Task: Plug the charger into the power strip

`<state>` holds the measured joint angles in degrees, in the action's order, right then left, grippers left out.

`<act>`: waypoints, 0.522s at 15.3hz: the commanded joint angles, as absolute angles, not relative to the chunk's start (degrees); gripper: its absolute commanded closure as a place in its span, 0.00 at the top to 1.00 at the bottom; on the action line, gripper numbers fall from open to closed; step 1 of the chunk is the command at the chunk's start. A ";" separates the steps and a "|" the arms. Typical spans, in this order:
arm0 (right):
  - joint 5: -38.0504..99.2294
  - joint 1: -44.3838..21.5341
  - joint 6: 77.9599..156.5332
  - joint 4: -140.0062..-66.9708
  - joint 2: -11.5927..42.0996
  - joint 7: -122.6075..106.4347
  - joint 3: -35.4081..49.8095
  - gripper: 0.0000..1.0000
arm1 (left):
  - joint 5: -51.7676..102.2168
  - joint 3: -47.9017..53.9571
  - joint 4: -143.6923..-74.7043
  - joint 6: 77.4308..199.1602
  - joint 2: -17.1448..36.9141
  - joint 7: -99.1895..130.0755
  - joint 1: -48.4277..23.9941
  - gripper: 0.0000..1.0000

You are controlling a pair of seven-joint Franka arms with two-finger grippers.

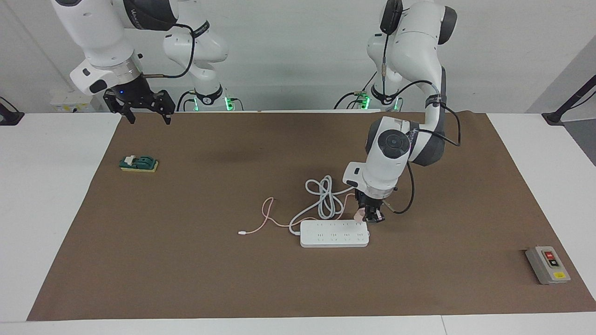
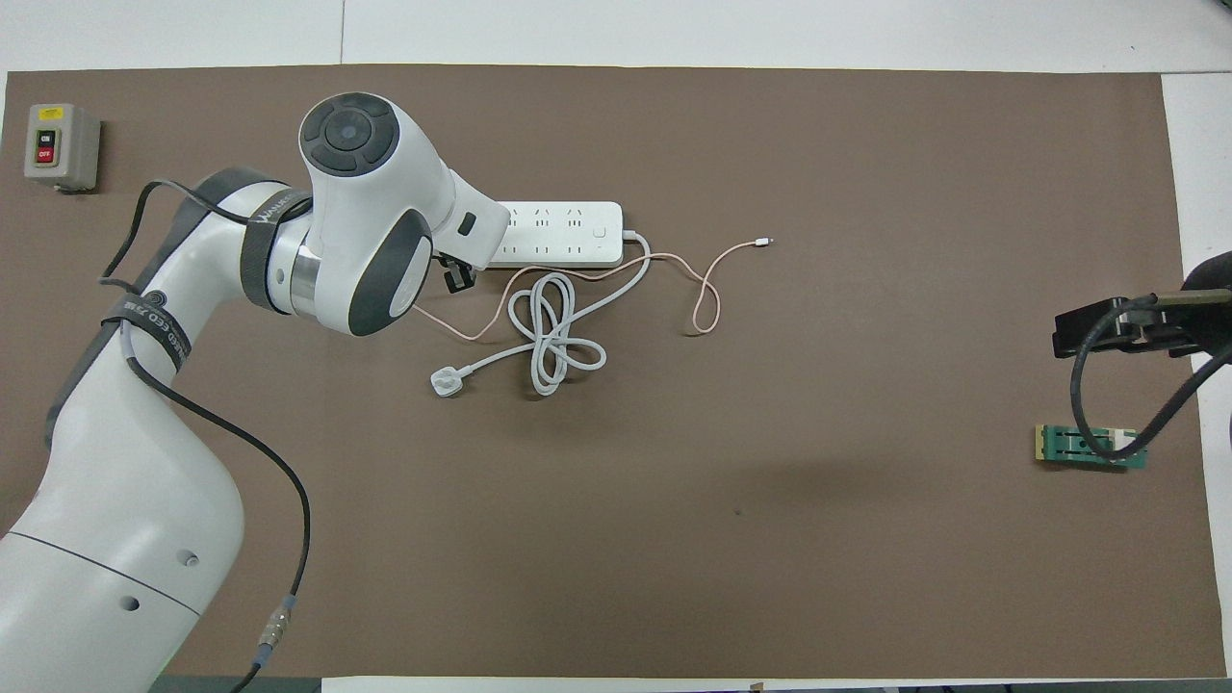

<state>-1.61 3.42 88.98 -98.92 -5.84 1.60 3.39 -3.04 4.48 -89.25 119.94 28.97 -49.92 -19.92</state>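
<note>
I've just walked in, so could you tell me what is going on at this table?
The left gripper is shut on the pale-pink charger, holding it at the end of the power strip toward the left arm's side; it does not look plugged in yet. The right gripper is open and waits, raised near its own base.

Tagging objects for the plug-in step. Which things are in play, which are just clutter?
In play: charger, shut in the left gripper; power strip.

Clutter: grey button box; green switch block. Right gripper waits, open, up over the mat's edge.
</note>
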 commanded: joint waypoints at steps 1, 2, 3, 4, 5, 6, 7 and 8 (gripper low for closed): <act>-1.93 3.96 90.26 -100.81 -7.47 2.37 4.13 1.00 | -4.22 3.60 -91.14 121.20 27.25 -48.69 -20.74 0.00; -1.93 3.69 90.26 -100.81 -7.47 2.46 4.13 1.00 | -5.18 3.60 -90.97 121.29 27.25 -48.69 -20.66 0.00; -2.02 3.69 90.18 -100.81 -7.47 2.46 4.22 1.00 | -6.66 3.60 -90.53 121.46 27.51 -48.69 -20.57 0.00; -2.02 3.69 90.18 -100.72 -7.47 2.37 4.31 1.00 | -7.20 3.69 -90.61 122.16 27.51 -48.78 -20.57 0.00; -1.93 3.69 90.00 -100.64 -7.38 2.29 4.39 1.00 | -7.21 3.69 -91.05 123.56 27.51 -48.69 -20.65 0.00; -2.02 3.69 90.00 -100.55 -7.38 2.37 4.39 1.00 | -7.21 3.69 -91.32 124.27 27.60 -48.78 -20.65 0.00; -2.02 3.69 90.00 -100.46 -7.30 2.37 4.39 1.00 | -7.21 3.69 -91.14 124.36 27.77 -48.78 -20.57 0.00; -1.93 3.69 90.00 -100.37 -7.21 2.29 4.39 1.00 | -7.21 3.69 -90.97 124.37 27.86 -48.78 -20.57 0.00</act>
